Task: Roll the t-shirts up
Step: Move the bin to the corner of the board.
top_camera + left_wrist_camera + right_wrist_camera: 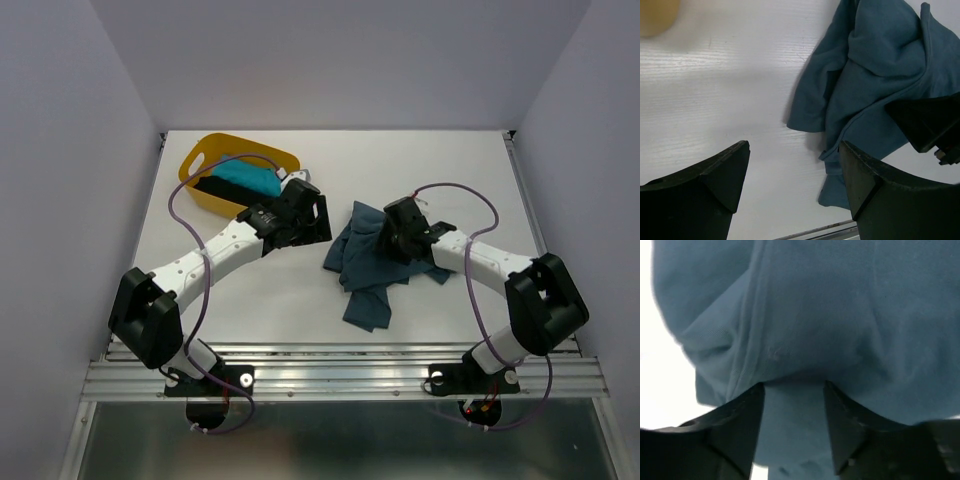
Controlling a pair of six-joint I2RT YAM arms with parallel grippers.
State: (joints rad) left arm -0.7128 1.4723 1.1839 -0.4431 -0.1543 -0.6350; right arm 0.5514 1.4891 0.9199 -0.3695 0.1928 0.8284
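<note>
Shirt (365, 280) crumpled under R fingers (735, 425).

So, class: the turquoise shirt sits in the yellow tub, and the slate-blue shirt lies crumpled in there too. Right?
Not quite: the slate-blue shirt lies crumpled on the table, outside the yellow tub; the top view shows it. The turquoise shirt does sit in the tub.
</note>
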